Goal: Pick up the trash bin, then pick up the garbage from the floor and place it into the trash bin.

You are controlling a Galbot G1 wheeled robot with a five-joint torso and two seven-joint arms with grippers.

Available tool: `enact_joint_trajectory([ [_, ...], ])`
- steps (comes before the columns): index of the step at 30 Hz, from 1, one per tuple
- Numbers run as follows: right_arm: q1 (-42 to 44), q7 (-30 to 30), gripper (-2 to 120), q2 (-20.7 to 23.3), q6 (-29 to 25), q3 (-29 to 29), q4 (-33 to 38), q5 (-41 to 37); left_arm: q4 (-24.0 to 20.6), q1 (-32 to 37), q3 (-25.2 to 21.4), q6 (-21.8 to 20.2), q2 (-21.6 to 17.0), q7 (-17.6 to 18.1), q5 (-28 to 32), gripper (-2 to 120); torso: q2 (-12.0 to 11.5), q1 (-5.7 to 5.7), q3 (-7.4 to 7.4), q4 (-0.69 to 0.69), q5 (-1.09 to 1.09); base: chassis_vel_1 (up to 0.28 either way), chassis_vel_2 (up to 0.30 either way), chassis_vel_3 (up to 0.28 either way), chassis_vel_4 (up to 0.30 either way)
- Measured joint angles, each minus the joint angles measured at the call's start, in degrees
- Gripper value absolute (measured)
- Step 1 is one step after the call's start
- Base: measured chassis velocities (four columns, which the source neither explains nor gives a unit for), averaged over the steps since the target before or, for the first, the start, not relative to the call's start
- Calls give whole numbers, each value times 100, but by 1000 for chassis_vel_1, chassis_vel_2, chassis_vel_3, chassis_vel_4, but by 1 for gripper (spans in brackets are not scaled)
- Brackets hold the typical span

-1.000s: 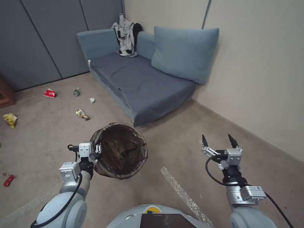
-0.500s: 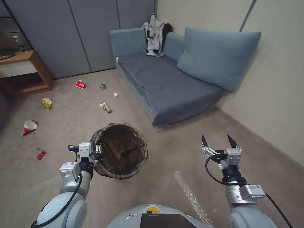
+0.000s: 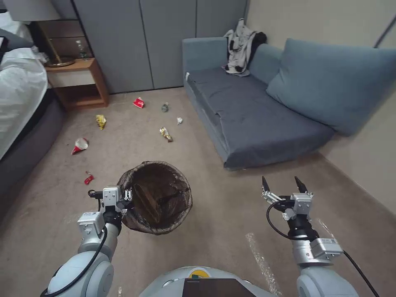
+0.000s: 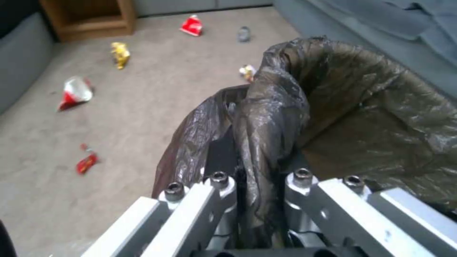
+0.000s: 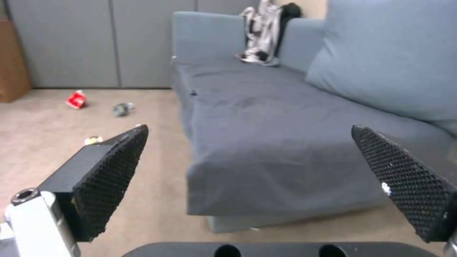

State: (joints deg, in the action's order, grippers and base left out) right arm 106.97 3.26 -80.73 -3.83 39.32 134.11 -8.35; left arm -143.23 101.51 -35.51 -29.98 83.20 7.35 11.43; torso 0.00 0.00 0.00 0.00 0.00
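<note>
The trash bin [image 3: 161, 198], lined with a crinkled dark bag, hangs above the carpet in front of me. My left gripper [image 3: 128, 194] is shut on its left rim; in the left wrist view the left gripper [image 4: 259, 176] pinches the folded bag of the trash bin [image 4: 371, 117]. Garbage lies farther off on the floor: a red carton [image 3: 139, 102], a crushed bottle [image 3: 165, 107], white paper [image 3: 179, 120], a yellow-brown wrapper [image 3: 166, 134], a yellow wrapper [image 3: 100, 121], a red-white wrapper [image 3: 80, 145] and a small red piece [image 3: 88, 178]. My right gripper [image 3: 282, 185] is held open and bare at the right.
A blue-grey sofa [image 3: 255, 119] with a big cushion [image 3: 334, 82] and clothes [image 3: 241, 47] fills the far right. A bed [image 3: 20, 99] runs along the left, with a wooden nightstand [image 3: 82, 80] behind it. Grey cabinet doors [image 3: 165, 37] close the back.
The whole picture has shifted right, so the camera has turned left; bed and nightstand came into view. Both grippers and the held bin keep their places relative to me.
</note>
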Motion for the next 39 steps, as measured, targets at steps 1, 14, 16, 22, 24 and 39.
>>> enact_joint_trajectory([
  [1, 0, 0, 100, 0, 0, 0, 0, 0, 0, 0, 0, 0, 0, 0, 0, 7, 0, 0, 0, 0, 0, 90, 78, 86, 61],
  [14, -15, 54, 100, 7, 52, -13, -7, 0, 0, 19, 3, 5, 11, -7, -29, 7, 0, 0, 0, -1, 0, 75, 75, 92, 96],
  [16, -20, 68, 100, 9, 61, -14, -6, 2, 0, 21, 7, 9, 15, -11, -33, 7, 0, 0, 0, 1, 0, 120, 97, 102, 113],
  [22, -48, 108, 100, 10, 69, -30, -6, 1, 0, 27, 11, 25, 31, -45, -32, 7, 0, 0, 0, 2, 0, 95, 91, 80, 91],
  [24, -49, 110, 100, 10, 74, -31, -7, 1, 0, 32, 11, 25, 33, -49, -30, 7, 0, 0, 0, 2, 0, 53, 55, 62, 74],
  [39, -99, 144, 100, 10, 150, -14, -8, -11, 0, 40, 20, 33, 49, -76, -45, 7, 0, 0, 0, 0, 0, 2, 3, 4, 1],
])
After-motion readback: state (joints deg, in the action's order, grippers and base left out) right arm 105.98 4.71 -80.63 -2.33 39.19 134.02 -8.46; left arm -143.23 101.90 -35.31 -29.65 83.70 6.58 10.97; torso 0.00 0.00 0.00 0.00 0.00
